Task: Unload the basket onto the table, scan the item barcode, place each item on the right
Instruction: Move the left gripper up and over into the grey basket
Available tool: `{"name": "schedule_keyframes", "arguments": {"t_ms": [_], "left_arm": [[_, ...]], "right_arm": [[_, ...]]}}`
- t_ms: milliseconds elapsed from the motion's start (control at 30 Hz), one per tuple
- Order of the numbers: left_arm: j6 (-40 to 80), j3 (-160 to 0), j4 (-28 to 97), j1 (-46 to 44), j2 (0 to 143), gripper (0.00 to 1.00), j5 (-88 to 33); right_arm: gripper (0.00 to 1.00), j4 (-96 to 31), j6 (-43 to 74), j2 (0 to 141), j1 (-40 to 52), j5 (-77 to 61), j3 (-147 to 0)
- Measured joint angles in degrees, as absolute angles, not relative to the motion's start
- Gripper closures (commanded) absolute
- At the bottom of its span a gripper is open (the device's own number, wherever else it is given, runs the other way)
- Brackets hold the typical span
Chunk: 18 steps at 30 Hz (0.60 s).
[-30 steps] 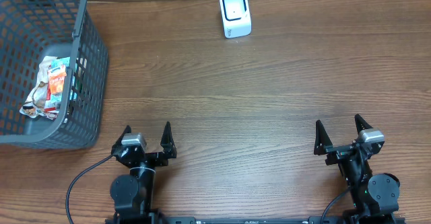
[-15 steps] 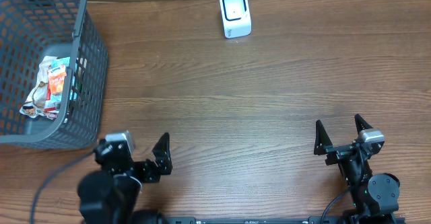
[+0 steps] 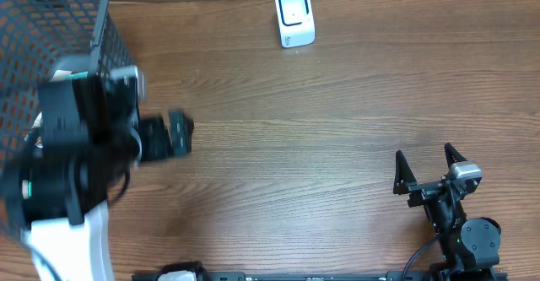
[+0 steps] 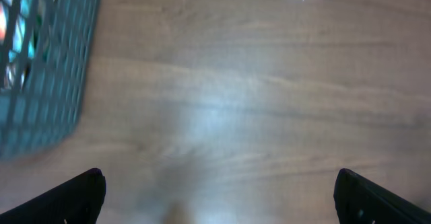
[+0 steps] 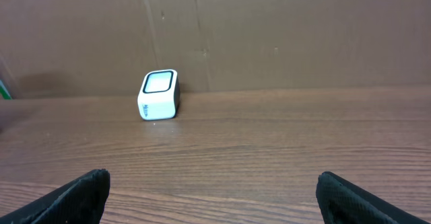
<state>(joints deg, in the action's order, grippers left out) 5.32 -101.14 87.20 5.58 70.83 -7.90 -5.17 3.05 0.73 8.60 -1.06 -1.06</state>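
Left end effector point(image 4: 222, 202) was open, empty — basket point(image 4: 47, 76) ahead-left of it. Best to clear the rim, then drop straight onto the items point(image 4: 16, 23). Right end effector point(image 5: 212, 197) gaped empty too — scanner point(image 5: 159, 94) lay ahead of it.

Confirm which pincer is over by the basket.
The left pincer, open beside the grey basket; the right pincer sits far off at the opposite side.
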Motion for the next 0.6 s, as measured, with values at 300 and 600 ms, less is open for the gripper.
{"name": "schedule_keyframes", "arguments": {"t_ms": [300, 600], "left_arm": [[-0.08, -103.31, 74.65, 5.65, 83.29, 0.0, -6.35], [-4.4, -107.83, 64.25, 15.29, 83.26, 0.0, -2.87]], "right_arm": [[0.0, -5.15, 3.01, 0.73, 8.6, -1.06, -1.06], [0.0, -5.17, 3.01, 0.73, 8.6, -1.06, -1.06]]}}
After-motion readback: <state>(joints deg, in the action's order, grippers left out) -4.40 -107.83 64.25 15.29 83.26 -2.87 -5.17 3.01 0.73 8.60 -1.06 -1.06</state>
